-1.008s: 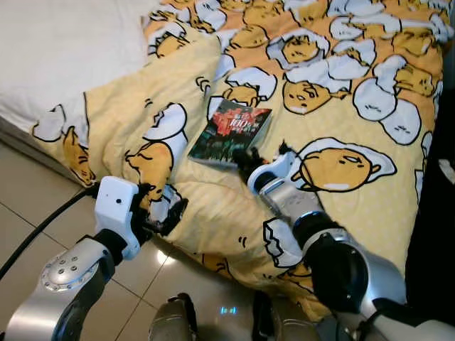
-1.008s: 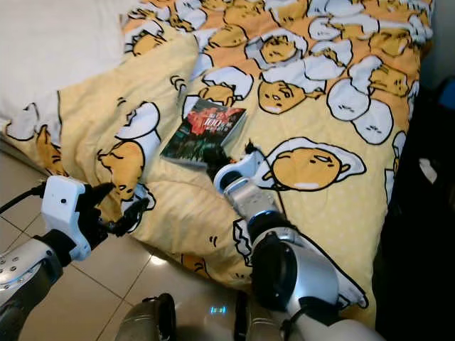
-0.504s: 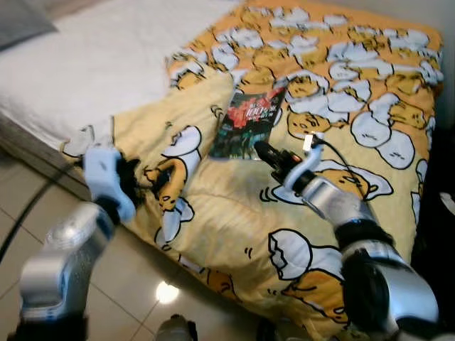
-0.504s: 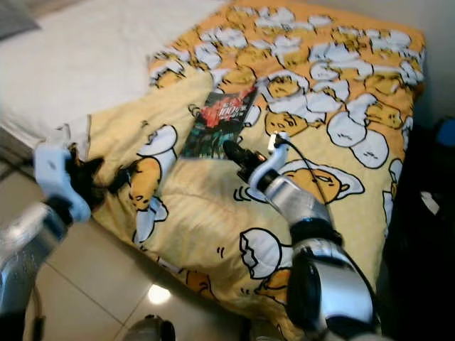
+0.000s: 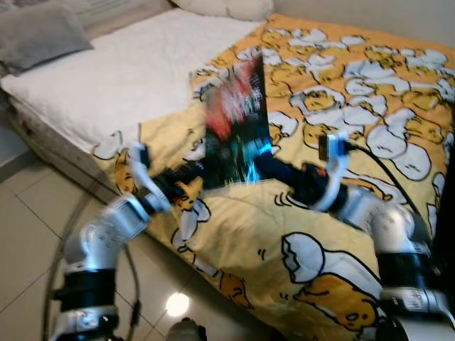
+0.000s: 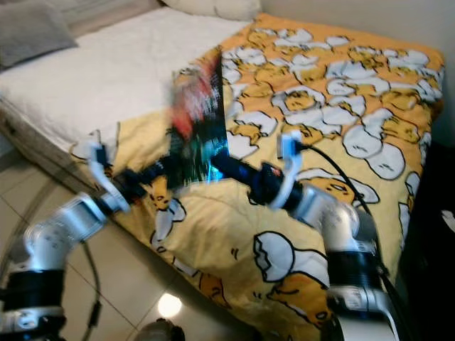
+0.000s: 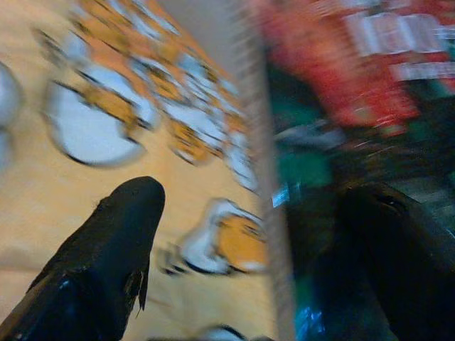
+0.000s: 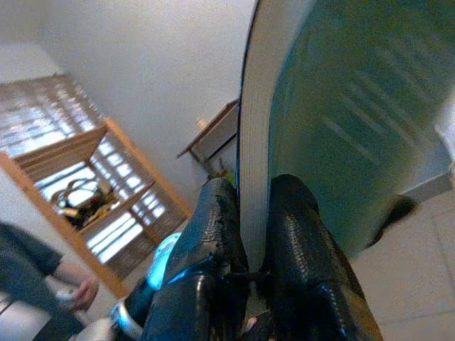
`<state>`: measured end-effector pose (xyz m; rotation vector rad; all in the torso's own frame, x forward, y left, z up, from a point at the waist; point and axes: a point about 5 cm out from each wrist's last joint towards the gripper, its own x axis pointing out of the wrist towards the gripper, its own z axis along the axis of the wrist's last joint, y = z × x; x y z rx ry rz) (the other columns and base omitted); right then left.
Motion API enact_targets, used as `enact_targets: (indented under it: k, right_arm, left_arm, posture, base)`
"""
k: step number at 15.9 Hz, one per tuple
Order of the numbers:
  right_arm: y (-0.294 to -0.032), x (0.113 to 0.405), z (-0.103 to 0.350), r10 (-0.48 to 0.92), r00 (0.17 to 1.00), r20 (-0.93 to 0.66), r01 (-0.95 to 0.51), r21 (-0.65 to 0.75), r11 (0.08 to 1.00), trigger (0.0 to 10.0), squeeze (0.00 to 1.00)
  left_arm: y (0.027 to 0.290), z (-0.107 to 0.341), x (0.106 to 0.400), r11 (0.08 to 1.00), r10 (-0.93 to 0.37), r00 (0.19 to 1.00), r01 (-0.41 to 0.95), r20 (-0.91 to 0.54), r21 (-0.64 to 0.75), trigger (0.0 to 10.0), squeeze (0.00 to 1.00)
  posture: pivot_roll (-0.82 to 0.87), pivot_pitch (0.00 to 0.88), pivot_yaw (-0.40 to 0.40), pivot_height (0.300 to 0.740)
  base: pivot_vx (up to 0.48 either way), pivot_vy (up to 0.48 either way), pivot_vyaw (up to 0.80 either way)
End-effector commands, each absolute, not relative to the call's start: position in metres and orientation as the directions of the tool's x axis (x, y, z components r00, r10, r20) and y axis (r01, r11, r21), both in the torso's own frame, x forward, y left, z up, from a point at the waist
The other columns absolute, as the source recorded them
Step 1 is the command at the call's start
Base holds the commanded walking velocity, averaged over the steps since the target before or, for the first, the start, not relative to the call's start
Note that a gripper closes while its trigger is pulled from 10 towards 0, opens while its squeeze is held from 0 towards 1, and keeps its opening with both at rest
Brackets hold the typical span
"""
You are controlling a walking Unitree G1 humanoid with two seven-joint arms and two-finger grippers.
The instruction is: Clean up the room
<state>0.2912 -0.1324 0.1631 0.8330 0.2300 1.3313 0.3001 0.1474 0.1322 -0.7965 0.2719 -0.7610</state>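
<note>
A book (image 5: 234, 117) with a red and dark green cover stands upright, blurred, above the yellow egg-print blanket (image 5: 355, 92). My right gripper (image 5: 260, 165) is shut on its lower edge; in the right wrist view the fingers (image 8: 213, 213) pinch the white page edge of the book (image 8: 334, 121). My left gripper (image 5: 190, 174) reaches in from the left at the book's lower corner. In the left wrist view its fingers (image 7: 121, 234) stand wide apart, open, with the book (image 7: 341, 85) edge between them.
The blanket covers the right part of a bed; bare white mattress (image 5: 121, 71) and a grey pillow (image 5: 43, 39) lie to the left. Tiled floor (image 5: 28, 234) runs along the bed's near edge. A person (image 8: 43, 284) and a wooden shelf (image 8: 135, 170) appear in the right wrist view.
The book lay flat on the blanket; now my right gripper holds it raised and upright. My left arm has lifted from the blanket's edge to the book. The camera view has shifted.
</note>
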Motion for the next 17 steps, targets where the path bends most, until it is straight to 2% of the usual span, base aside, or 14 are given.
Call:
enact_targets:
  k: [1,2,3,7,17]
  right_arm:
    - [-0.125,0.286,0.177,0.918,0.178,0.355,-0.799,0.597,-0.076,0.0,0.0]
    - [-0.126,0.283,0.176,0.921,0.173,0.35,-0.796,0.6,-0.078,0.0,0.0]
    - [-0.125,0.28,0.175,0.923,0.168,0.347,-0.792,0.605,-0.083,0.0,0.0]
    - [-0.125,0.273,0.173,0.934,0.124,0.336,-0.776,0.619,-0.12,0.0,0.0]
    - [-0.132,0.269,0.172,0.926,0.116,0.358,-0.771,0.62,-0.143,0.0,0.0]
  left_arm:
    - [0.141,0.139,0.298,0.394,-0.734,0.671,0.545,0.104,-0.74,4.4,0.0]
    - [0.139,0.147,0.294,0.316,-0.751,0.638,0.576,0.172,-0.754,0.0,0.0]
    - [0.139,0.152,0.291,0.257,-0.766,0.607,0.591,0.211,-0.764,0.0,0.0]
    - [0.146,0.162,0.274,0.132,-0.826,0.49,0.649,0.279,-0.749,0.0,0.0]
    - [0.153,0.185,0.247,-0.007,-0.834,0.373,0.728,0.405,-0.686,0.0,0.0]
  posture:
    - [0.03,0.0,0.076,0.74]
    - [0.03,0.0,0.076,0.74]
    - [0.04,0.0,0.073,0.74]
    - [0.04,0.0,0.064,0.74]
    - [0.04,0.0,0.069,0.74]
  base:
    - [0.0,0.0,0.0]
    - [0.0,0.0,0.0]
    - [0.0,0.0,0.0]
    - [0.0,0.0,0.0]
    - [0.0,0.0,0.0]
